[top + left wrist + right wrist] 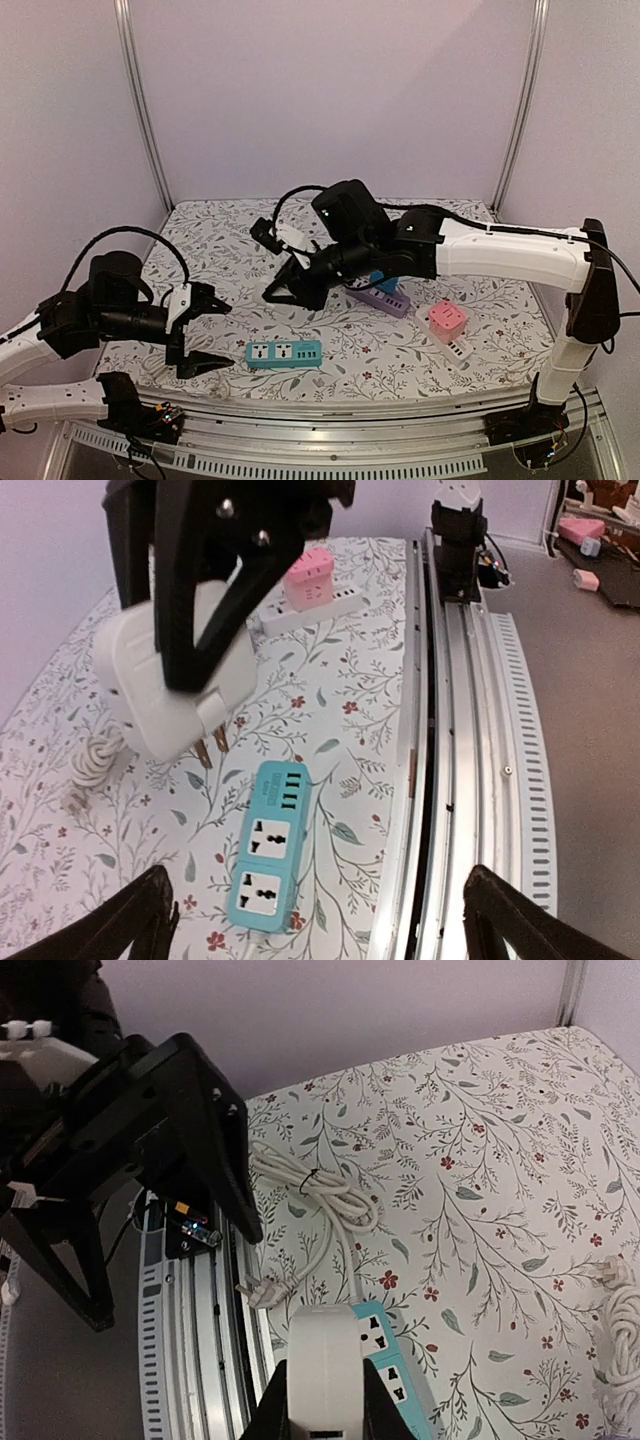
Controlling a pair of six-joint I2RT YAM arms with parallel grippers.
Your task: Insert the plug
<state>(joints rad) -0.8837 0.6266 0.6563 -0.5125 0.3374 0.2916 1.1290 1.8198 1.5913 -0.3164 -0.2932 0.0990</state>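
My right gripper (276, 291) is shut on a white plug (170, 685) and holds it in the air above the table, its brass prongs (211, 744) pointing down toward the teal power strip (284, 353). In the right wrist view the plug (325, 1365) sits between my fingers (272, 1410), just over the strip's end (398, 1380). The strip (268, 845) lies flat with two sockets facing up. My left gripper (210, 332) is open and empty, just left of the strip; its fingers (130, 920) are held well above the table.
A purple power strip (380, 298) and a pink cube socket (447, 318) on a white strip (457, 350) lie to the right. The teal strip's coiled white cable (320, 1190) lies by the metal rail (470, 750) at the table's near edge.
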